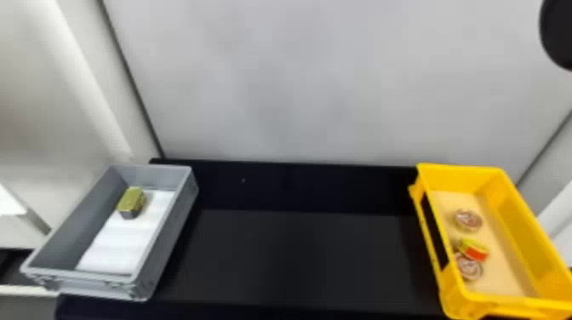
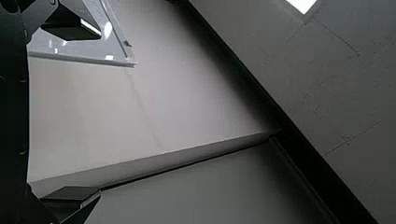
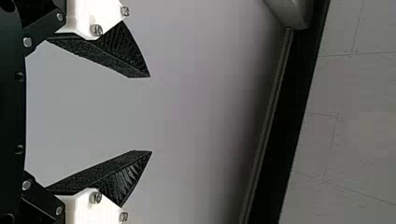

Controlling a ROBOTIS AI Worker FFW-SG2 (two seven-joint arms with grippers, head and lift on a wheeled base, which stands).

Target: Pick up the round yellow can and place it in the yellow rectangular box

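Observation:
In the head view, the yellow rectangular box (image 1: 520,212) stands at the right. Along its left side lie two round cans with reddish-brown faces, a farther one (image 1: 468,220) and a nearer one (image 1: 469,267). Between them a yellow-and-red can (image 1: 474,249) sits tilted, close against the nearer one. My left gripper (image 2: 97,114) is wide open in the left wrist view, with pale panels behind it and nothing between its fingers. The right wrist view has my right gripper (image 3: 151,114) open too, its gap holding nothing, in front of a light wall.
A grey box (image 1: 170,225) with a white bottom sheet stands at the left, holding a gold-green block-shaped tin (image 1: 131,201). The black table (image 1: 298,259) lies between both boxes, with a pale wall (image 1: 298,85) behind. A dark rounded shape (image 1: 558,34) juts in at the upper right.

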